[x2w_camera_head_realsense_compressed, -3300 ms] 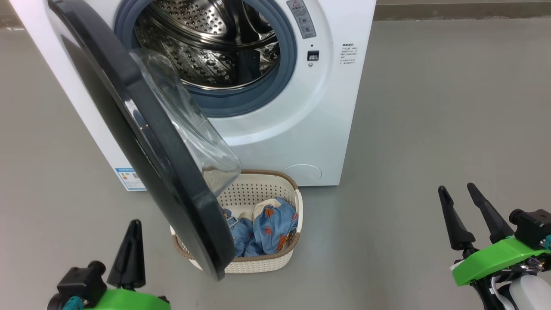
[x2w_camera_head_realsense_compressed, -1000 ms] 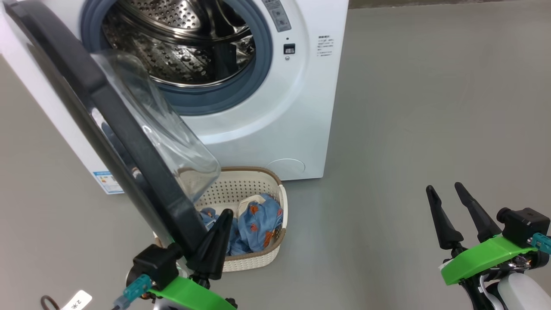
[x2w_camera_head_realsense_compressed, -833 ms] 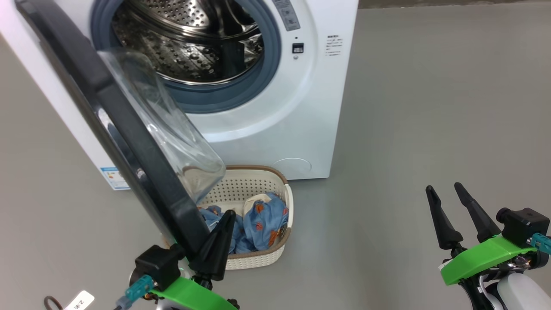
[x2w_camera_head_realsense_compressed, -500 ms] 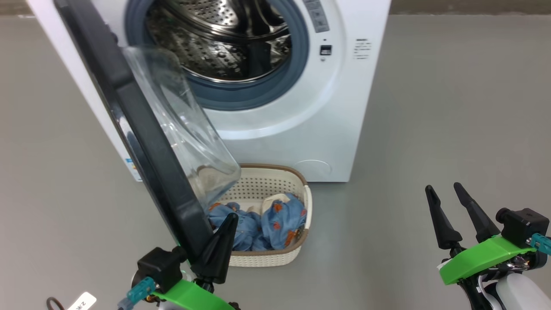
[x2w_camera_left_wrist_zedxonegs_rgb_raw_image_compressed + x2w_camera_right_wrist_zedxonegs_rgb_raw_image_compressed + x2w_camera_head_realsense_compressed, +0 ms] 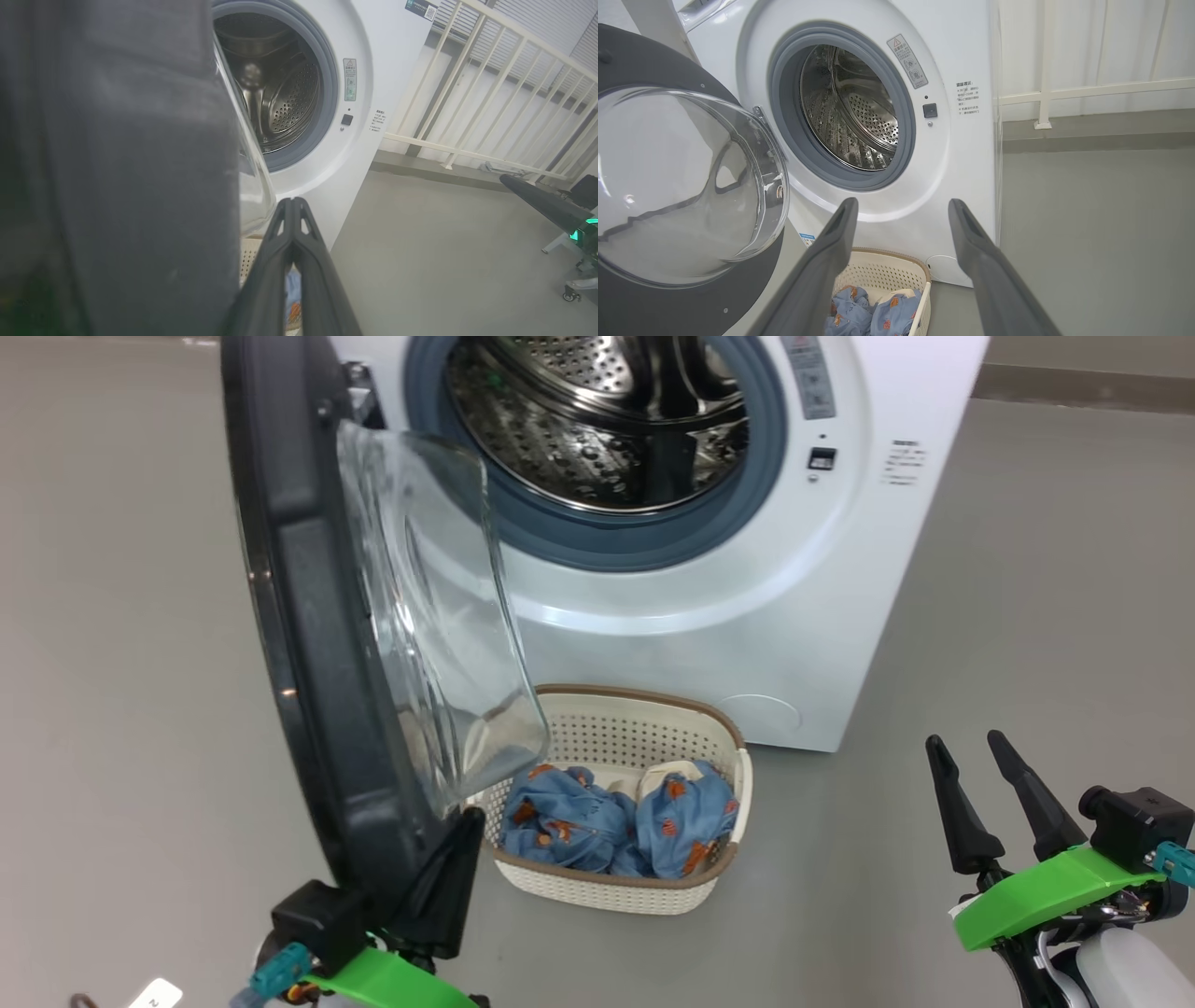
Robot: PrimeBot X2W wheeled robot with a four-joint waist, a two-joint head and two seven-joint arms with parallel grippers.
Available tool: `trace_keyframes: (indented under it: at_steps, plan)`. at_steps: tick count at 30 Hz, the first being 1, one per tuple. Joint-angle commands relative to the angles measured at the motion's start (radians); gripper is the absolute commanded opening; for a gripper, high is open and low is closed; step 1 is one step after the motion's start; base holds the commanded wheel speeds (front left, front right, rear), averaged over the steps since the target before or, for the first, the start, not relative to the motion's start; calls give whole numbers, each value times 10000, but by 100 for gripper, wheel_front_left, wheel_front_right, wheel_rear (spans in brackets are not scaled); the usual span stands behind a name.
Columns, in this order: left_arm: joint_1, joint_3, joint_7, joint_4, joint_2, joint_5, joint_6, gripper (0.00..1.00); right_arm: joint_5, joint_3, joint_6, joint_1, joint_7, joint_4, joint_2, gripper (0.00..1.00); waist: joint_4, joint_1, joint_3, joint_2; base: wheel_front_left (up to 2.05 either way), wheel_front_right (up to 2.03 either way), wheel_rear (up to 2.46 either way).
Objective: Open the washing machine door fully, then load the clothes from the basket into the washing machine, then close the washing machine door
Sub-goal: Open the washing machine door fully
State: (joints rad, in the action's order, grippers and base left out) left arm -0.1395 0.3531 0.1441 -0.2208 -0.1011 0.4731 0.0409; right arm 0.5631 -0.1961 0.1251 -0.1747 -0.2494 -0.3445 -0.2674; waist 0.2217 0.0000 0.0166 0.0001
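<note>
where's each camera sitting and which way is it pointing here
Head view: up high, looking down on washing machine, door, basket; left gripper, right gripper at bottom.
Left wrist view: beside the door, facing the drum; own shut fingers.
Right wrist view: low, facing the drum; own open fingers.
Both wrist views share the drum.

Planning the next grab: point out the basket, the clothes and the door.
basket (image 5: 616, 894): head view, front perforated wall.
clothes (image 5: 560, 817): head view, left blue bundle.
door (image 5: 313, 616): head view, black inner frame.
</note>
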Motion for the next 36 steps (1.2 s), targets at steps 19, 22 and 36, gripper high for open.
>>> trace_keyframes:
  at_steps: [19, 22, 36]
  plan:
    - [-438, -1280, -359, 21, -968, 334, -812, 0, -36, -103, 56, -123, -124, 202, -29, 100, 1153, 0, 116, -1, 0, 0, 0]
    - [-589, -1484, -382, -113, -1138, 418, -859, 0, -51, -110, 56, -148, -124, 204, -50, 100, 1323, 0, 222, -1, 0, 0, 0]
    - [-1845, -2216, -320, -1724, -1709, 855, -822, 0, -117, -227, 56, -459, -124, 130, -53, 100, 2048, 0, 756, -1, 0, 0, 0]
